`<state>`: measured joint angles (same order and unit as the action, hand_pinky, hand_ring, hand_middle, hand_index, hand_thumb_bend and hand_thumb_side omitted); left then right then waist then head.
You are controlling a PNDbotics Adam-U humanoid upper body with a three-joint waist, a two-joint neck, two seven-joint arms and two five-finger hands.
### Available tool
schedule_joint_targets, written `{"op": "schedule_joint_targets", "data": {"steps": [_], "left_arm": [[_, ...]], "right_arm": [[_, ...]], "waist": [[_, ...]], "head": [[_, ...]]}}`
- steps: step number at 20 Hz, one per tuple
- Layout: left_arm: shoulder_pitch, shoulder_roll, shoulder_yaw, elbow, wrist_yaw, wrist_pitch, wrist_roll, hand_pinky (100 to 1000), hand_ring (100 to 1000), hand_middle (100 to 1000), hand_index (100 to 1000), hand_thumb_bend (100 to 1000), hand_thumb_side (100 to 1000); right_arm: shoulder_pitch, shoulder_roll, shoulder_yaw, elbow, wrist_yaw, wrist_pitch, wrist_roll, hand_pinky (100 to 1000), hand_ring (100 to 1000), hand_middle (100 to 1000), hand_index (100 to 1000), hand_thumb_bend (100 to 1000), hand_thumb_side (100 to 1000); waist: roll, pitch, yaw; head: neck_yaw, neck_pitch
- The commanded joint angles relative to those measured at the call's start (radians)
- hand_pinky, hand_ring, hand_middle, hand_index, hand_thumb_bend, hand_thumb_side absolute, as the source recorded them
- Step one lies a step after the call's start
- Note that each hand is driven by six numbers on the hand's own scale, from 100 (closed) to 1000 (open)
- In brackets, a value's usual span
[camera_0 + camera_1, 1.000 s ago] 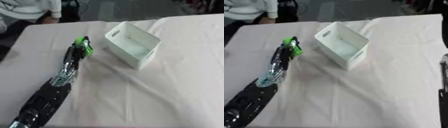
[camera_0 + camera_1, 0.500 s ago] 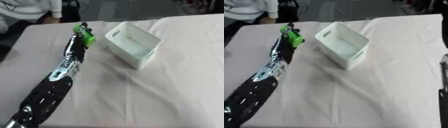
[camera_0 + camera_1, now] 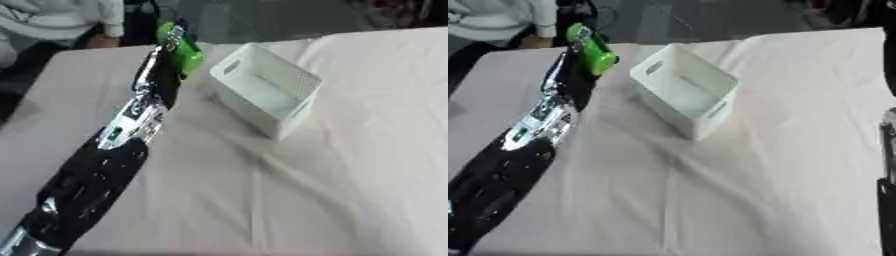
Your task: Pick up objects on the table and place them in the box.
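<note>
- Near: one white table [image 3: 350, 200] under a creased cloth; a sliver of the right arm [image 3: 885, 150] at the right edge, hand out of sight.
- Middle: one left arm [image 3: 114, 150], black and silver, reaching up from the lower left corner.
- Further: one white box [image 3: 267, 95], open top, two slot handles, nothing visible inside.
- Far: left hand [image 3: 166, 60] lifted just left of the box, fingers curled round one green object [image 3: 181, 47], held clear of the cloth.
</note>
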<state>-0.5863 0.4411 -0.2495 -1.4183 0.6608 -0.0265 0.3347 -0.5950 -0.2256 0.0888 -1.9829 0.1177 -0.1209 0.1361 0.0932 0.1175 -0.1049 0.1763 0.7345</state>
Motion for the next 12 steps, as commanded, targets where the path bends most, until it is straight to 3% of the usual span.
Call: {"op": "schedule_joint_targets", "data": {"steps": [1, 9, 12], "left_arm": [[-0.046, 0.021, -0.01, 0.005, -0.039, 0.018, -0.01, 845, 100, 100, 494, 100, 567], [-0.163, -0.004, -0.048, 0.129, -0.163, 0.04, -0.066, 1000, 100, 100, 490, 100, 565], [-0.197, -0.015, -0.058, 0.189, -0.233, 0.038, -0.092, 1000, 100, 100, 488, 100, 566]], "right_arm": [[-0.021, 0.004, -0.003, -0.017, 0.003, -0.002, 0.0, 411, 333, 442, 549, 100, 1000], [-0.025, 0.016, 0.0, -0.017, 0.006, 0.0, 0.001, 411, 334, 442, 549, 100, 1000], [-0.027, 0.022, -0.001, -0.017, 0.009, 0.002, -0.002, 411, 334, 442, 549, 100, 1000]], "waist": [[-0.001, -0.02, -0.003], [0.005, -0.023, -0.016], [0.006, -0.022, -0.023]], "head": [[0.008, -0.004], [0.012, 0.0], [0.013, 0.001]]}}
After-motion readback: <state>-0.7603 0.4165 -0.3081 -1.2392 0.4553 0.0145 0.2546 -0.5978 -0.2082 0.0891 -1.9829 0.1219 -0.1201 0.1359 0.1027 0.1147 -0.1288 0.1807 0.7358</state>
